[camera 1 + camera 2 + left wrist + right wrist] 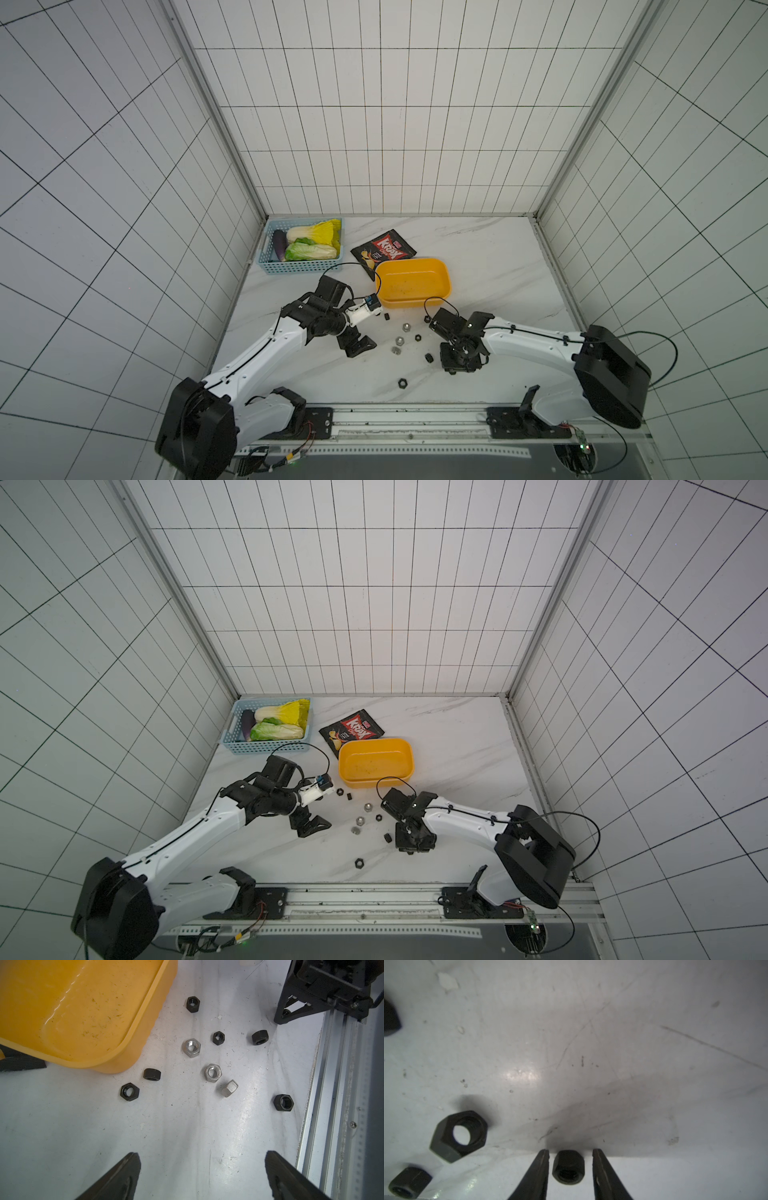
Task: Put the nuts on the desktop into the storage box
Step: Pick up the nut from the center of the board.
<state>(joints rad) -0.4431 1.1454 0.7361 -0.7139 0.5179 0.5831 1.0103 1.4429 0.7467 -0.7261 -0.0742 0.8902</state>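
While one black nut (568, 1169) lies on the white desk (591, 1043), the right gripper (571, 1150) straddles it.
Its fingers (537, 1172) sit close on each side, with small gaps. Other nuts (400, 340) lie scattered on the desk near the yellow box (411, 302). The left gripper (201, 1154) hangs with fingers far apart.

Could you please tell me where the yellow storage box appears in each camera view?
Top view: storage box near picture centre, beyond the silver nuts.
Top view: storage box, same spot, beyond silver nuts.
Left wrist: storage box close-up, beside silver nuts.
Right wrist: not in it.
Shared landmark: the silver nuts.
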